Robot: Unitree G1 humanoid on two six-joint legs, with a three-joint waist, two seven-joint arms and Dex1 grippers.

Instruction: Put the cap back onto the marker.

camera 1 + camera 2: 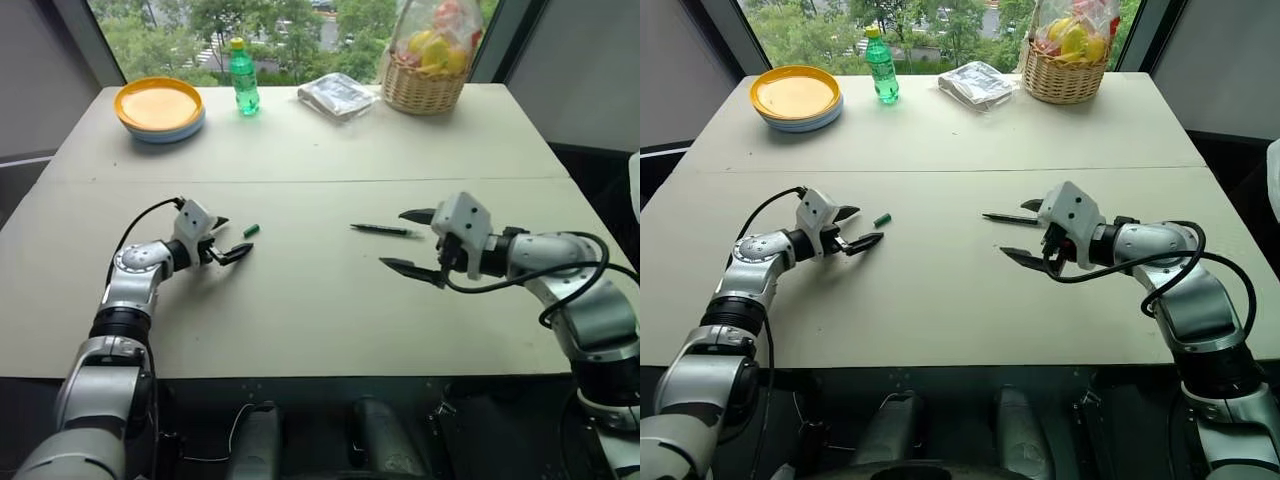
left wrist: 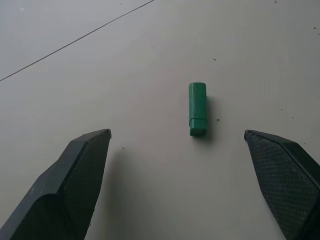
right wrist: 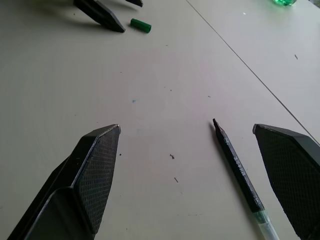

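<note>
Both my grippers, left [image 1: 226,243] and right [image 1: 418,243], stand spread, empty. Light, rigid cap [image 2: 197,108]: pinch its sides. Slim marker [image 3: 239,170]: probably rolls; grasp mid-barrel.

Beige table [image 1: 300,300] beside daylit window [image 1: 280,30]

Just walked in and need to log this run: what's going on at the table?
Nothing is held yet. The left gripper is open on the table just short of the green cap, which lies loose in front of its fingers. The right gripper is open beside the marker, which lies flat and uncapped. Cap and marker lie well apart.
</note>
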